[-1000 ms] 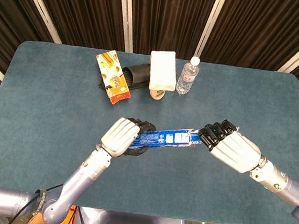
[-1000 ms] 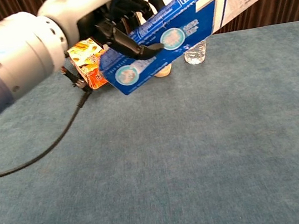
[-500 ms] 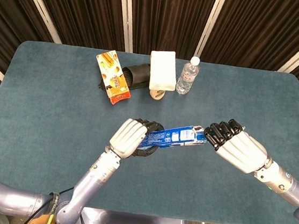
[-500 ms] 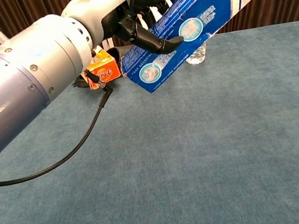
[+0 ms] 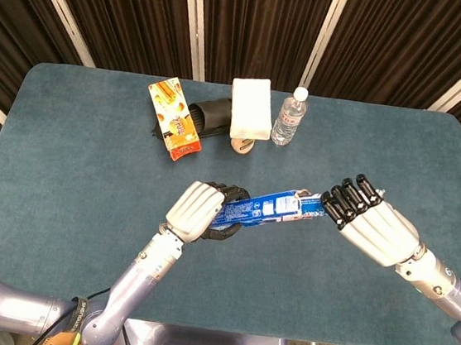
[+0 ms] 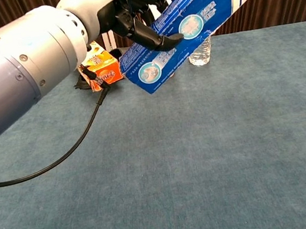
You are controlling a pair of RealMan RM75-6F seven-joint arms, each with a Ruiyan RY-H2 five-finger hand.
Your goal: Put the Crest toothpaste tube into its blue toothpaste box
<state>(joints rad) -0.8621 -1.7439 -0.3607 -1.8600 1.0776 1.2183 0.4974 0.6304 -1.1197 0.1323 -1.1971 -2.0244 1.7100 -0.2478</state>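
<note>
The blue Crest toothpaste box (image 5: 268, 208) hangs above the table, tilted up toward its right end. My left hand (image 5: 195, 210) grips its left end, with dark fingers wrapped over the box (image 6: 196, 18) in the chest view. My right hand (image 5: 374, 226) has its fingertips at the box's right end, where a white flap shows. Its thumb is hidden, so I cannot tell whether it holds the box. The toothpaste tube sticks out of the box's right end in the head view. The chest view does not show the right hand.
At the back of the blue-green table (image 5: 65, 162) lie an orange snack box (image 5: 172, 118), a black cylinder (image 5: 208, 116), a white box (image 5: 251, 108) and a water bottle (image 5: 288, 117). A black cable (image 6: 61, 157) hangs from my left arm.
Both hands and the box have shifted a little to the right, and the box's right end has risen. The right hand's fingers have straightened from their earlier curl.
</note>
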